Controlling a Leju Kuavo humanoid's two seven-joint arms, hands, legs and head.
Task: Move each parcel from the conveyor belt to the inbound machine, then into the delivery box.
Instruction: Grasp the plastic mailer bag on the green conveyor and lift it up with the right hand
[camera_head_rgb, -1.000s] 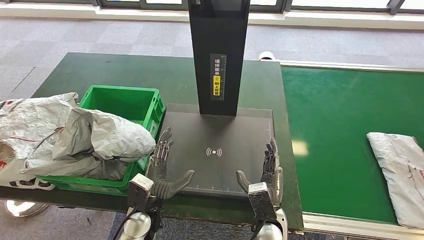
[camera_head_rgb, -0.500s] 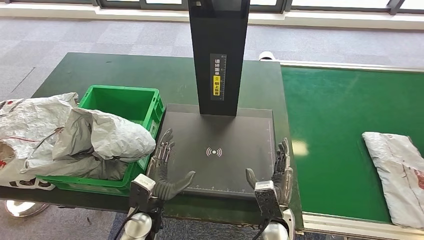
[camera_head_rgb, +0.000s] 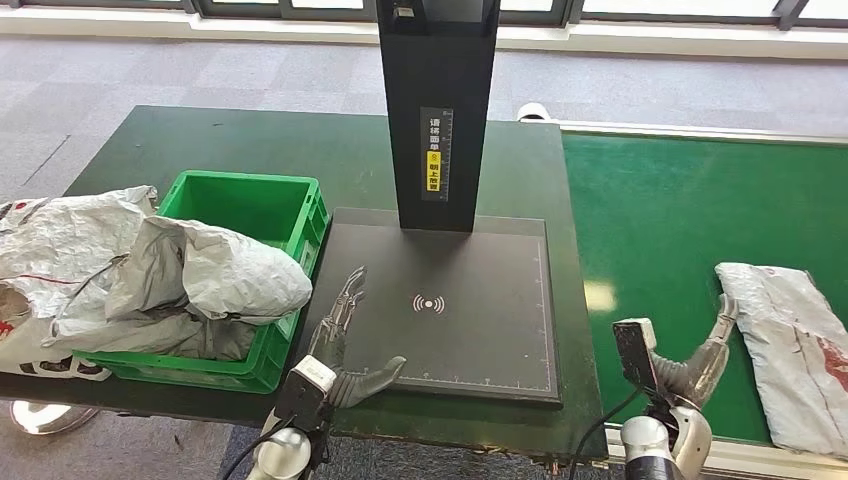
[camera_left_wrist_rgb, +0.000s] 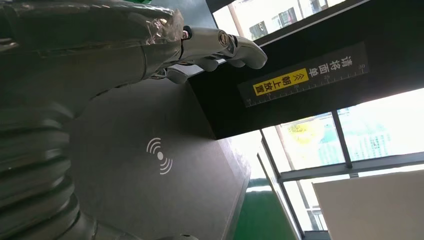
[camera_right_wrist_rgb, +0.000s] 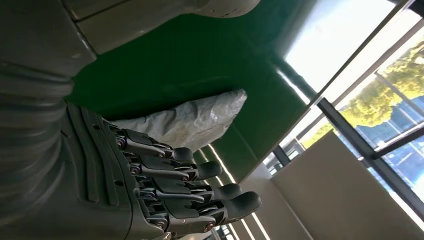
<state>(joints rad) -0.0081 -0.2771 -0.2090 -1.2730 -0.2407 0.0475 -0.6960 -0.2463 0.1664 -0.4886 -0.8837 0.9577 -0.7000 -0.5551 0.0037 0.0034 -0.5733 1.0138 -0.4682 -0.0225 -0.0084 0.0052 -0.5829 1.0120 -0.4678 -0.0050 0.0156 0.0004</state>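
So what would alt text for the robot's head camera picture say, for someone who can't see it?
Robot's open right hand reaches toward a grey parcel on the green conveyor belt; its open left hand hovers above the black scanner pad. At left, a green box overflows with parcels.

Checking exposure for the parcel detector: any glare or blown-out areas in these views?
Head view: a bright sunlit patch on the green conveyor belt; grey plastic-wrapped parcel evenly lit. Left wrist view: windows overexposed, black scanner column dark. Right wrist view: sky blown out.

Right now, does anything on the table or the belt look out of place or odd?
Yes. The green box is overfilled: grey parcels bulge above its rim, and one hangs over its left side. The parcel on the belt lies crumpled and askew.
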